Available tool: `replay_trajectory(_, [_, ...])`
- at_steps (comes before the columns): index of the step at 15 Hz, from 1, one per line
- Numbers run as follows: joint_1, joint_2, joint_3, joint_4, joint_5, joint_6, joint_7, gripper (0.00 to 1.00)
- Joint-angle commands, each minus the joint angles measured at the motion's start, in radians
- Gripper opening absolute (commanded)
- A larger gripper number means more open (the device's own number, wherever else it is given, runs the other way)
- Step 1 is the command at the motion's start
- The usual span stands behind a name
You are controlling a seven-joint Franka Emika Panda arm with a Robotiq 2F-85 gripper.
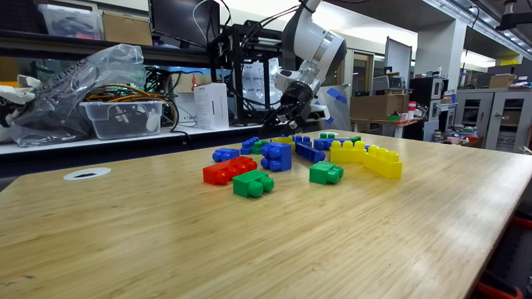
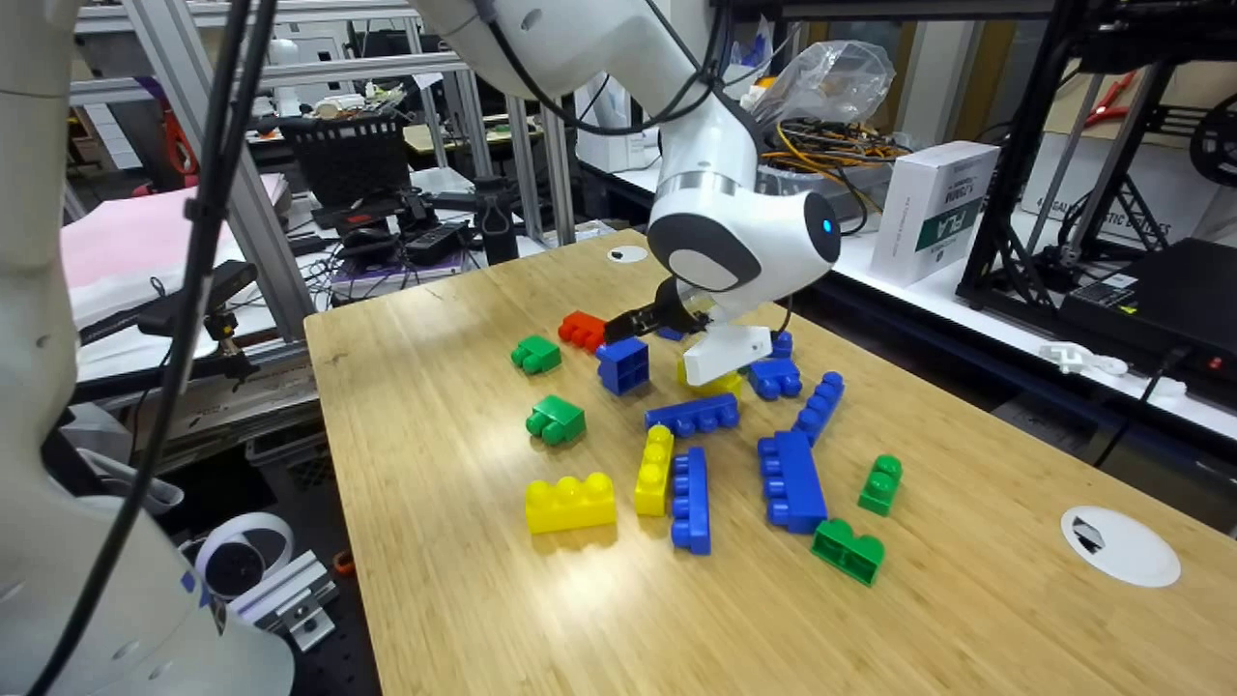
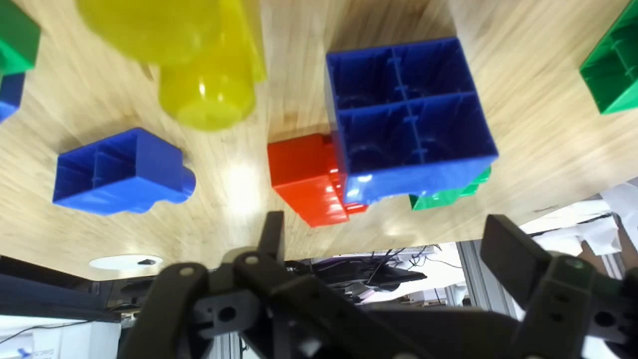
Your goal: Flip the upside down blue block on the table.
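Wrist view shows our squarish dark-blue plastic block (image 3: 413,117) resting on its side on the pale wooden table (image 3: 528,124), hollow underside towards us, near the longer red plastic brick (image 3: 309,184). We judge it light, stiff and slightly slick, best pinched across two opposite flat walls. Nothing sits between the spread fingers (image 3: 271,237) of the black two-finger gripper (image 3: 389,242).

In an exterior view, a long red plastic brick (image 1: 226,169) is lying near a small green plastic brick (image 1: 249,183), and a crumpled clear plastic bag (image 1: 77,95) is resting beside a clear plastic bin (image 1: 104,130) heaped with orange and black cables (image 1: 124,98). A white cardboard box (image 1: 211,106) is standing upright near the bin. In the wrist view, a yellow plastic brick (image 3: 194,55) is showing, but blur is leaving its stud count uncertain.
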Motion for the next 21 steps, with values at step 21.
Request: replay_trajectory(21, [0.178, -0.242, 0.088, -0.197, -0.635, 0.409, 0.599, 1.00])
